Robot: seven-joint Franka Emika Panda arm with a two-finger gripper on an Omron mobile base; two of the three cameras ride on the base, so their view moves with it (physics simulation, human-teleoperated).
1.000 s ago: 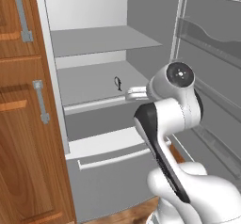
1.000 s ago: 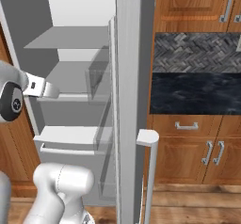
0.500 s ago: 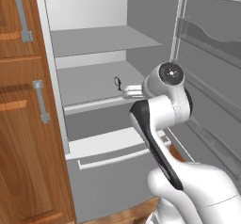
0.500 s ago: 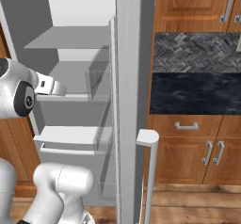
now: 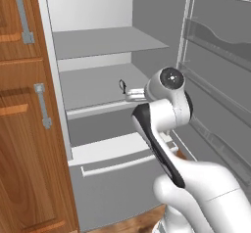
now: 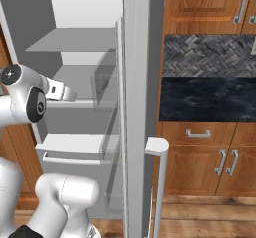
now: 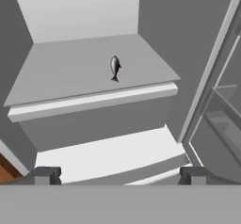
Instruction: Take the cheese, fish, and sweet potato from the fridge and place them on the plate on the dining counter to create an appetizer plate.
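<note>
arm swung left since earlier frame, toward the fridge (image 5: pixel 98 41) interior. fish (image 7: pixel 115 68): on fridge middle shelf (image 7: pixel 70 72), apparently lying flat. gripper (image 7: pixel 120 173): fingers wide apart, empty, level before the fridge, short of fish.

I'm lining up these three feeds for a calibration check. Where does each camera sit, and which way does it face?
Left base view: behind the arm, on its left, looking forward and down into the open fridge; the white arm rises lower right, and the fish lies on the middle shelf.
Right base view: behind on the right, facing the fridge door's edge and wooden cabinets; arm at lower left.
Hand view: on the hand, looking along the open gripper at the fish.
Shared: all three show the fridge shelves.
</note>
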